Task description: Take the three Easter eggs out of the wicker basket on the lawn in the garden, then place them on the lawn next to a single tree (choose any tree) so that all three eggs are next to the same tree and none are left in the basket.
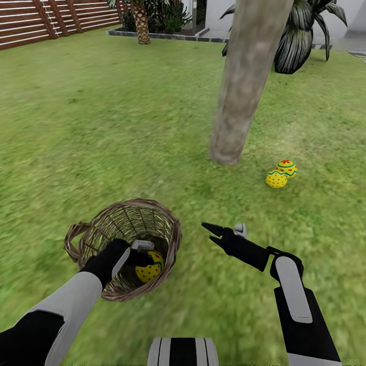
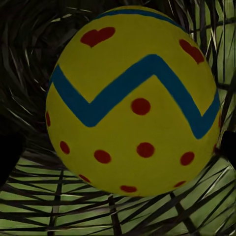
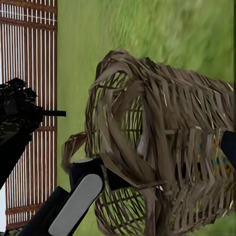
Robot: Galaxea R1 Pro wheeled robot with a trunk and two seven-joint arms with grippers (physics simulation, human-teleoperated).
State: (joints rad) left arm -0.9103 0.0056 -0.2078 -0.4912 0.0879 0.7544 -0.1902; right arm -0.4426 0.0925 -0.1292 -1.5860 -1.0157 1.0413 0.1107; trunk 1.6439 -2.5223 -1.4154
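A: What's hidden up close?
B: The left gripper (image 1: 143, 252) reaches inside the wicker basket (image 1: 168, 226); its fingertips sit behind the rim at the last egg (image 1: 150, 267), so I cannot tell whether they clamp it.
A: And the right gripper (image 1: 213, 234)?
B: Spread apart, empty, over the lawn (image 1: 101, 127) just beside the basket.
A: Farther out?
B: Two eggs (image 1: 281, 174) lie touching on the grass near the tree (image 1: 244, 81); its canopy is cut off. No writing is legible.
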